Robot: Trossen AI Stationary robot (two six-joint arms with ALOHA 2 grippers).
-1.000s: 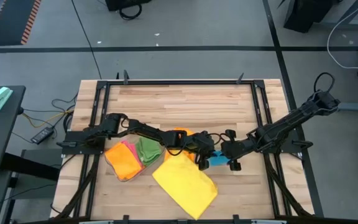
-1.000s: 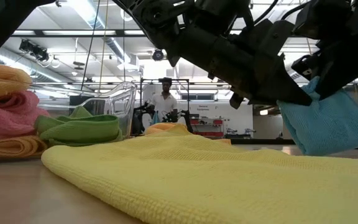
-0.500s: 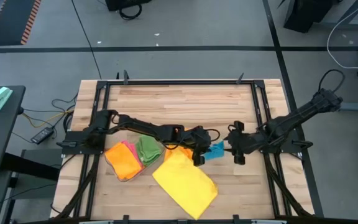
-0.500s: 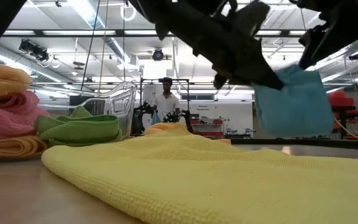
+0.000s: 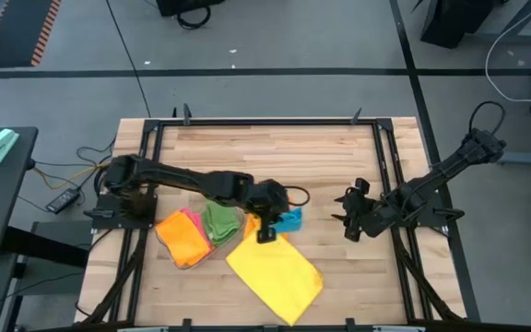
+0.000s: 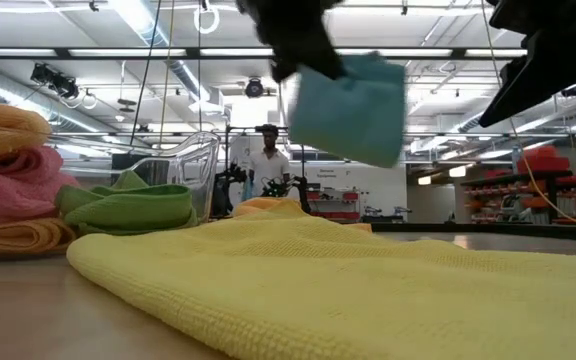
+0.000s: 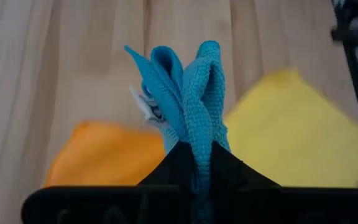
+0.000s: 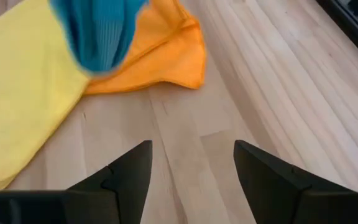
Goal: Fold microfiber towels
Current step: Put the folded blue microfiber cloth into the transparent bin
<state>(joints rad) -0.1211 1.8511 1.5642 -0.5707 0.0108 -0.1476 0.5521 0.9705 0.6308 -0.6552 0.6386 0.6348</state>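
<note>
Wooden table (image 5: 275, 157) | blue towel (image 7: 188, 106) pinched in left claw (image 7: 194, 158), lifted

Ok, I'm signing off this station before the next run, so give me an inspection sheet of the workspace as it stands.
Surface: wooden table inside a black frame; far half bare.
Job's things: blue towel held off the table; yellow towel spread flat at the near edge; orange towel partly under it; orange, pink and green towels stacked at near left.
Clutter: clear plastic tray behind the green towel.
Grippers: left gripper shut on the blue towel; right gripper open, empty, apart to the right.
Cables: loose leads on the floor left of the table.
Surroundings: a person standing far behind.
</note>
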